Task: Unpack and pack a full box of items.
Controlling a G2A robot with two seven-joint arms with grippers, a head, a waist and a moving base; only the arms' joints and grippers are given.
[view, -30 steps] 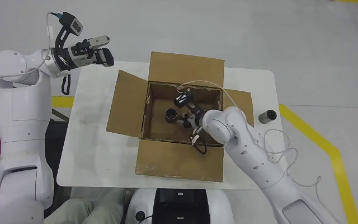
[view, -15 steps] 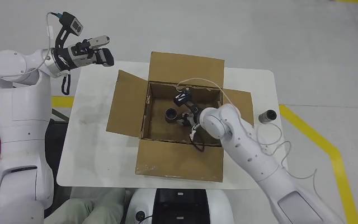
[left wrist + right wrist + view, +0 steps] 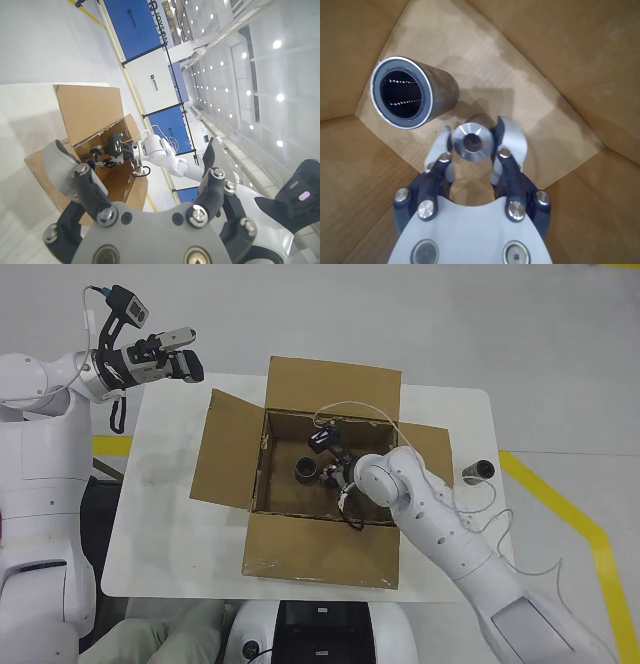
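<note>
Right tool [image 3: 473, 131] low inside the open brown cardboard box [image 3: 570, 62], set narrow with 2 fingers [image 3: 512, 140] flanking the small bright silver metal cylinder [image 3: 472, 143]; thin gaps on both sides, so not clamped yet. Stands upright on the box floor, bored end up, just beside 1 larger dark steel sleeve with a black inner ring [image 3: 412, 92]. Probably heavy for its bulk, rigid, and slick on its polished wall; no risk of crushing. Best taken square across the round side, below the chamfered rim, with firm pressure to stop slipping or tipping. Left tool [image 3: 193, 352] spread wide and empty, above the far left corner of the white table [image 3: 170, 524].
</note>
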